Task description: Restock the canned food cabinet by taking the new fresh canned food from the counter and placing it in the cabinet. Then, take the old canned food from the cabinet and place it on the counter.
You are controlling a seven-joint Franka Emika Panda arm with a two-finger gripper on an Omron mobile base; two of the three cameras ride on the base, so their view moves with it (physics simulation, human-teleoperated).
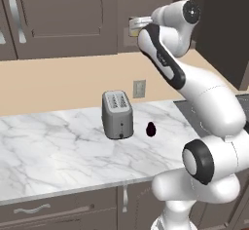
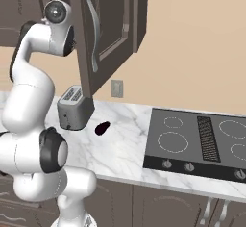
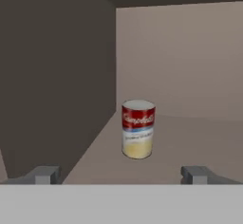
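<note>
Hand view: fingers (image 3: 121, 174) spread wide, empty, short of upright soup can (image 3: 138, 129) on cabinet (image 3: 199, 137) shelf.

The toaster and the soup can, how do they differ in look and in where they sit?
The toaster is a boxy silver-grey body with two slots on top; the can is a round cylinder with a red and white label. The toaster stands on the counter; the can stands on the cabinet shelf board, just ahead of the open gripper. Both stand upright, and nothing grips either.

Glossy white rounded arm (image 1: 209, 102) segments joined by black bands and dark circular caps.
</note>
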